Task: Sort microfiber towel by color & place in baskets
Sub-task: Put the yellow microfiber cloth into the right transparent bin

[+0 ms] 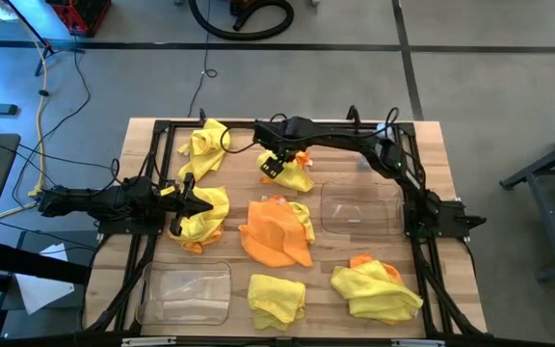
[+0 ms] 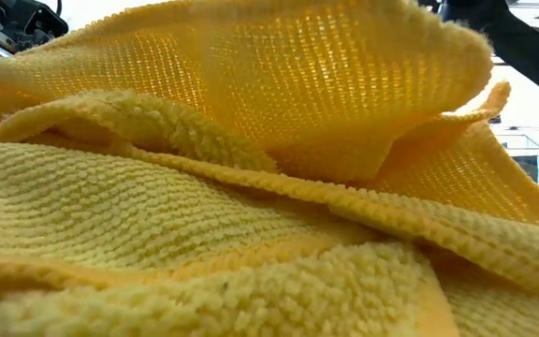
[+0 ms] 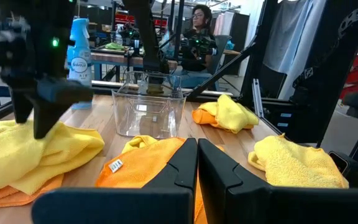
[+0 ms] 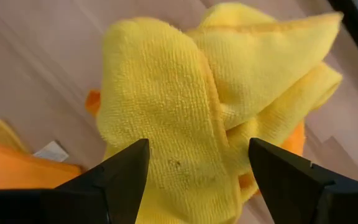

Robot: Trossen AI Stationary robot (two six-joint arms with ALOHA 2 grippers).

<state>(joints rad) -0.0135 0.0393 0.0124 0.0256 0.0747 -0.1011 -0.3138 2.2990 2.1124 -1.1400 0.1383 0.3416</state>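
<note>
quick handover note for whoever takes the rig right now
Right gripper: open, just above a yellow towel at the table's far middle.
Left gripper: shut, empty, held well above the towels at the left.
Both baskets look empty.
Done: nothing sorted yet.
Left: all towels, yellow and orange, lie loose on the table; an orange one lies mid-table.

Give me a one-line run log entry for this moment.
right gripper: open, above yellow towel | left gripper: shut, idle at left pile | baskets: empty

Left pincer (image 1: 200, 204) closed, right pincer (image 1: 276, 170) spread.
</note>
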